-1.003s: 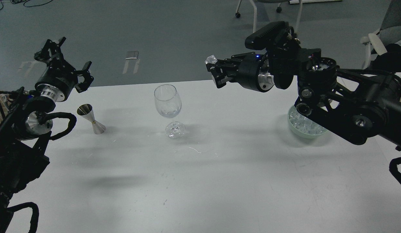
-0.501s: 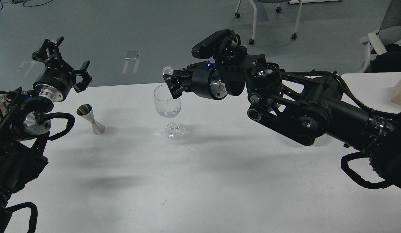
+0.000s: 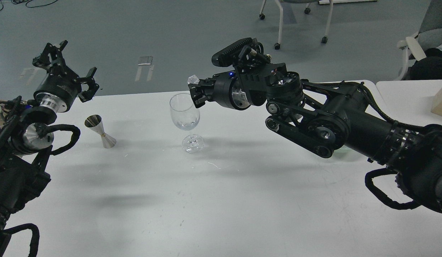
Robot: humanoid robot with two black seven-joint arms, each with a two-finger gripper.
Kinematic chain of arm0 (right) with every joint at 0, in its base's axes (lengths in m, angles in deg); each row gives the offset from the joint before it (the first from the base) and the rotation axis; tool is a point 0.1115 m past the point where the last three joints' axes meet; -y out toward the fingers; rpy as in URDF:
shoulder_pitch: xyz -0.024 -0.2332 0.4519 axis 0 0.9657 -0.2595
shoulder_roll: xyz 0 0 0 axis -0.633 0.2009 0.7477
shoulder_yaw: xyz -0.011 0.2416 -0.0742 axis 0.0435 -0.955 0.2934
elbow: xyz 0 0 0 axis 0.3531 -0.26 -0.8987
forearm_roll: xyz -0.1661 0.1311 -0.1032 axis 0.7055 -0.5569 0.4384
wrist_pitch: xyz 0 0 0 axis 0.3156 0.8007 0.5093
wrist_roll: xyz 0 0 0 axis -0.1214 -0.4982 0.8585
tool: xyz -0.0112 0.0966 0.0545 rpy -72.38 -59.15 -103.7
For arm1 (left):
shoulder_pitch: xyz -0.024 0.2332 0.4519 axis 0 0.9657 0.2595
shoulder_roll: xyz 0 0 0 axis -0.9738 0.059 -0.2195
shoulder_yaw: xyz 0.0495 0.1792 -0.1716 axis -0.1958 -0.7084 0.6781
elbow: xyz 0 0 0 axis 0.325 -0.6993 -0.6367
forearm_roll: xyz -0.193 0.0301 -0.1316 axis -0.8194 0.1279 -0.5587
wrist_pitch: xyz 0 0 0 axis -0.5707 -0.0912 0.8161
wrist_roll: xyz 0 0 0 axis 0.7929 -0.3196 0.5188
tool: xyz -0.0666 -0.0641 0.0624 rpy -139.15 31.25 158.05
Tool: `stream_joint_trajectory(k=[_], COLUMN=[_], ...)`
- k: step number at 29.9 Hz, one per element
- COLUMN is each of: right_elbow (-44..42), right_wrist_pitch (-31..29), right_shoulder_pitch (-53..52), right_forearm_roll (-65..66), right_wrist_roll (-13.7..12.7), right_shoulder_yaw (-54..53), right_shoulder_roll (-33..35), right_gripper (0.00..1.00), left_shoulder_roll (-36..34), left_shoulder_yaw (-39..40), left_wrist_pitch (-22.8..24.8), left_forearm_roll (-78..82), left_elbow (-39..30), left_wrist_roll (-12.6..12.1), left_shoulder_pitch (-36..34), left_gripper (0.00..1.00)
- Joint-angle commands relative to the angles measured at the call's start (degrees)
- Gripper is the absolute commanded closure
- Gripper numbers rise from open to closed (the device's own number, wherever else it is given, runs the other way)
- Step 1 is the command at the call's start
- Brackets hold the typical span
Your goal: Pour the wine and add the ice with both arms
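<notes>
Counter (image 3: 242, 200) white, carries everything; bowl of ice mostly hidden behind the right arm, just a sliver of its green edge showing.

Right arm (image 3: 349, 125) reaches across from the right edge toward centre. Right hand (image 3: 196, 93) sits just beside the rim of the wine glass (image 3: 185, 111), on its right and slightly above. One ice cube (image 3: 193, 79) rides at the upper finger tip; looks pinched, though the exact finger contact is hard to resolve. Not over the bowl of the glass yet, more at its right edge.

Left arm (image 3: 24, 142) parked at the left edge, clear of the action. Left hand (image 3: 69, 73) raised above and behind the jigger (image 3: 100, 131), fingers spread wide, nothing in them.

Wine glass upright near counter centre. Small amount of clear liquid (image 3: 185, 124) at the bottom of the bowl, so pouring probably done. No cube clearly visible inside the glass.

Jigger upright on the counter, left of the glass, well apart; contents can't be read.

Status estimate: pour complete, ice step mid-way. Left to do: shift the cube over the mouth, release. More cubes possibly after that; count needed unknown. Risk: a drop from this offset could clip the rim.
</notes>
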Motion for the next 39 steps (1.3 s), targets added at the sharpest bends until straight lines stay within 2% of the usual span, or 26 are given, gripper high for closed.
stream_joint_trajectory(k=[1,15,29,30,32,33,39], right_elbow=[-0.2,3.67,3.84,3.84,3.76,3.67,3.58], right_wrist_pitch=[0.45,0.54,0.54,0.54,0.54,0.62,0.62], right_shoulder_pitch=[-0.33,-0.77,0.02,0.1,0.19,0.19,0.19], right_forearm_roll=[0.02,-0.6,-0.51,-0.51,-0.42,-0.42,-0.42], right_wrist_roll=[0.11,0.55,0.99,0.99,0.99,0.99,0.99], right_shoulder_yaw=[0.95,1.31,1.22,1.22,1.22,1.22,1.22], right_shoulder_roll=[0.0,0.0,0.0,0.0,0.0,0.0,0.0], right_gripper=[0.95,0.94,0.94,0.9,0.76,0.63,0.54], left_shoulder_roll=[-0.08,-0.43,-0.52,-0.43,-0.43,-0.43,-0.43], left_shoulder_yaw=[0.17,0.44,0.52,0.52,0.52,0.52,0.61], left_wrist_pitch=[-0.01,0.26,0.26,0.26,0.26,0.26,0.26], left_forearm_roll=[0.0,0.0,0.0,0.0,0.0,0.0,0.0], left_elbow=[0.0,0.0,0.0,0.08,0.0,0.0,0.0], left_wrist_roll=[0.0,0.61,0.61,0.61,0.61,0.61,0.61], left_shoulder_pitch=[0.0,0.53,0.53,0.53,0.53,0.53,0.53], left_gripper=[0.02,0.02,0.02,0.02,0.02,0.02,0.02])
